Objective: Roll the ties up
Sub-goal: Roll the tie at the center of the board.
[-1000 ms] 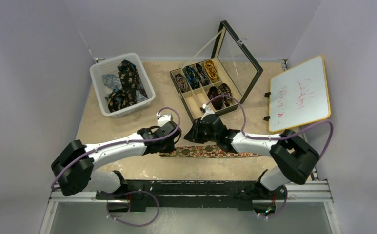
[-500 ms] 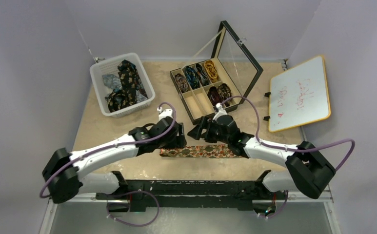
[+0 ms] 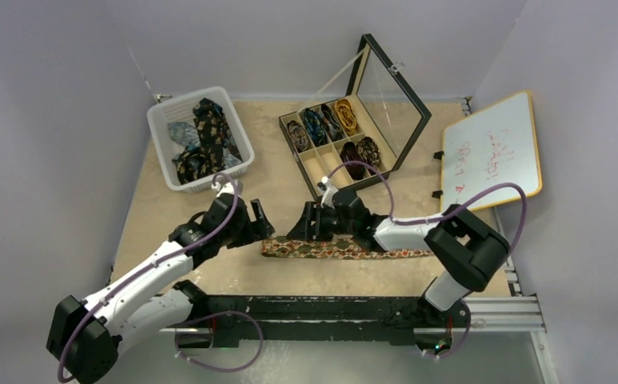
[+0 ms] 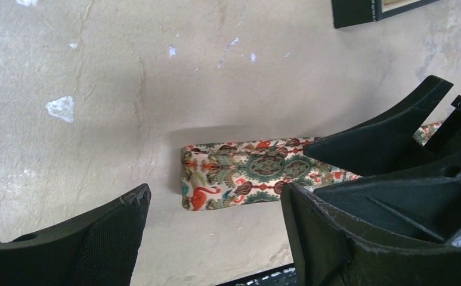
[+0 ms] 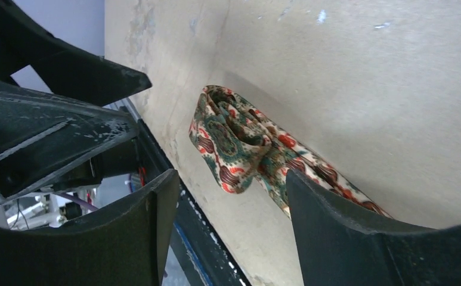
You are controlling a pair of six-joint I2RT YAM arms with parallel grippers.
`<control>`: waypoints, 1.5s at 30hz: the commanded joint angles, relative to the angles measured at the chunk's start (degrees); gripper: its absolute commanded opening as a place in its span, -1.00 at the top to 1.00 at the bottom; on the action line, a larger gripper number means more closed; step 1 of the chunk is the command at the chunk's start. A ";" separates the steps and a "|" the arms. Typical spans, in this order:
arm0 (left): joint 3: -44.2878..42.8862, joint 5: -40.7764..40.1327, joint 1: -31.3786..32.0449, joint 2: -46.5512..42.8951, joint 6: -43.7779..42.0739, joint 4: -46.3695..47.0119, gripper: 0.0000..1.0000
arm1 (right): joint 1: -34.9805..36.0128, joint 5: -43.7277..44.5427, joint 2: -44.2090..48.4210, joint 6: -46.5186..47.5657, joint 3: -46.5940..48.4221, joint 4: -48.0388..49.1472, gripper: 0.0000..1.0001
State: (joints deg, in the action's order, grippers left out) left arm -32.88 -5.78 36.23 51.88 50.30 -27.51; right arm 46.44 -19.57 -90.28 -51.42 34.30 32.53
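Now | left arm (image 3: 161,258), right arm (image 3: 401,234) low | fingers (image 4: 90,247) apart by tie (image 3: 345,249)

I'm reading tie (image 4: 246,173) cream with red-and-teal paisley | basket (image 3: 161,122) white | box (image 3: 315,170) black, tan inside | whiteboard (image 3: 493,152) white, orange-edged, red scribble | table (image 3: 153,210) sandy beige

Robotics lab test cell, plain pale walls (image 3: 49,120) boxing in a tan table (image 3: 273,172), two cabled robot arms (image 3: 153,268) bolted to an aluminium rail (image 3: 513,318) along the bottom edge, whiteboard (image 3: 493,152) with red scribbles at the right
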 commanded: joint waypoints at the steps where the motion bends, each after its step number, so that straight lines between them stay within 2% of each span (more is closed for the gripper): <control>1: 2.99 6.71 -3.54 -0.63 -2.38 4.56 -0.57 | 0.99 -2.89 -3.24 -0.60 3.99 2.39 -0.31; 5: 5.58 10.31 -6.19 -0.29 -2.81 7.26 -0.57 | 1.17 -3.59 -6.01 -0.76 4.93 2.06 -0.09; 10: 8.26 13.51 -8.31 -0.85 -3.02 9.97 -0.57 | 1.20 -5.22 -7.91 -0.97 4.84 3.45 0.01; 13: 10.01 15.83 -9.18 -0.82 -2.97 12.43 -0.57 | 1.25 -6.57 -8.74 -1.28 4.94 4.72 0.14; 16: 12.05 17.48 -9.71 -0.88 -2.85 14.84 -0.57 | 1.23 -7.28 -9.48 -1.72 4.98 5.79 0.17; 22: 15.02 20.03 -11.18 -1.17 -3.04 18.85 -0.57 | 1.23 -8.64 -10.99 -2.12 4.58 6.49 0.46; 28: 18.16 23.83 -13.31 -0.89 -3.81 24.08 -0.56 | 1.13 -11.97 -12.63 -2.63 3.76 10.33 0.61; 33: 20.45 26.78 -13.99 -0.04 -3.74 26.65 -0.50 | 0.86 -13.14 -14.31 -4.65 3.16 13.13 0.65; 39: 20.77 26.32 -14.00 -5.03 -1.47 25.01 -0.49 | 0.85 -10.34 -12.58 -6.58 1.53 14.87 0.63; 41: 20.17 24.68 -14.04 -6.99 -0.88 22.09 -0.50 | 0.84 -9.35 -11.66 -5.66 1.71 13.14 0.50; 45: 17.31 19.10 -14.00 -8.60 0.04 13.66 -0.51 | 0.78 -6.43 -6.31 2.17 2.60 7.54 0.18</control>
State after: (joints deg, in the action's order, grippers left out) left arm -12.29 18.52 22.52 44.62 48.97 -6.55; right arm 47.48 -29.34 -103.11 -56.07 36.18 43.33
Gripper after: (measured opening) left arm 0.751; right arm 0.323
